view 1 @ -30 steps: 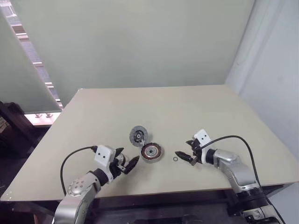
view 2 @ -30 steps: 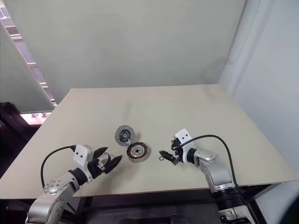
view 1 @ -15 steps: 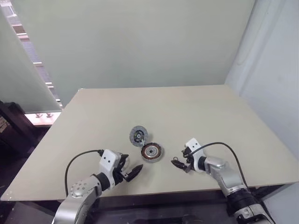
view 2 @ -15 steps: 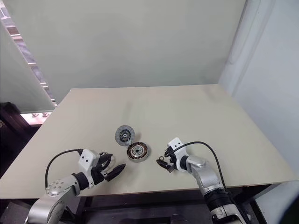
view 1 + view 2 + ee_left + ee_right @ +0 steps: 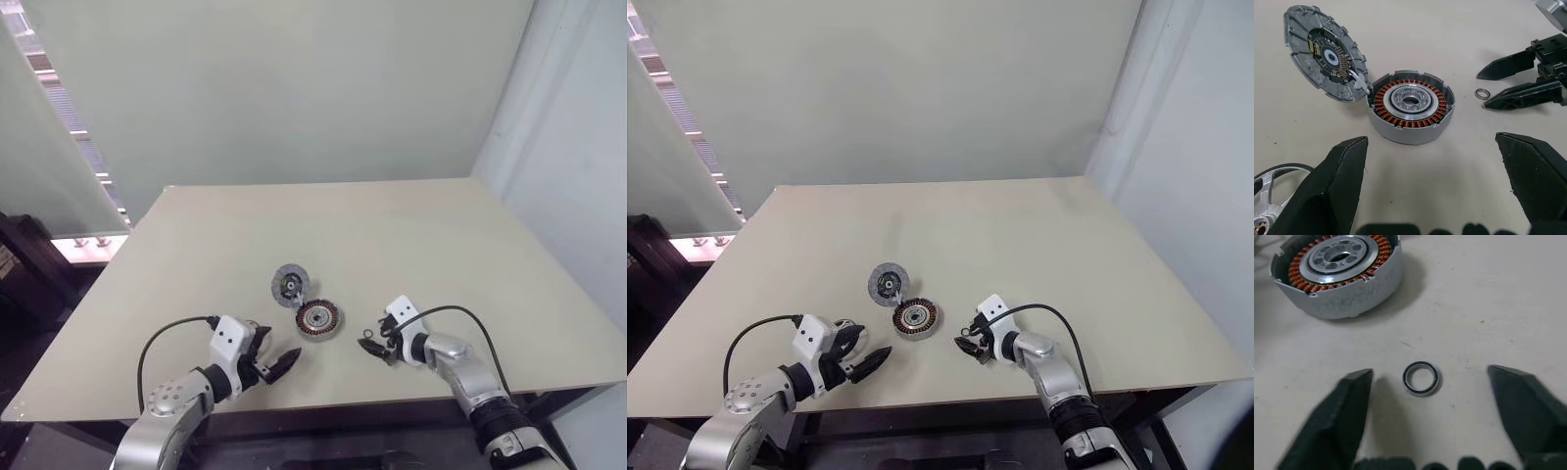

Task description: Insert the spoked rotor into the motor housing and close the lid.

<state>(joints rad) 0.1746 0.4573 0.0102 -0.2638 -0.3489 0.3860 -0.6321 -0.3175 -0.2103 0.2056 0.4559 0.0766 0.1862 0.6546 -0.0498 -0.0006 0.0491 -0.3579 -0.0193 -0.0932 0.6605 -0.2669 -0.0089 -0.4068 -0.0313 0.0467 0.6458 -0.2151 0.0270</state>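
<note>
Right gripper [image 5: 1425, 416] has dropped low, fingers spread around one small metal ring [image 5: 1421, 378].
One round copper-wound motor housing [image 5: 1411, 111] lies beyond, rotorless; left gripper [image 5: 1437, 183] gapes empty.

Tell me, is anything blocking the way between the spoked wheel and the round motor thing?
Nothing visible blocks it. The spoked rotor lies on the table by the left end effector, and only bare tabletop separates it from the motor housing. The lid stands tipped open, leaving the housing's top uncovered.
</note>
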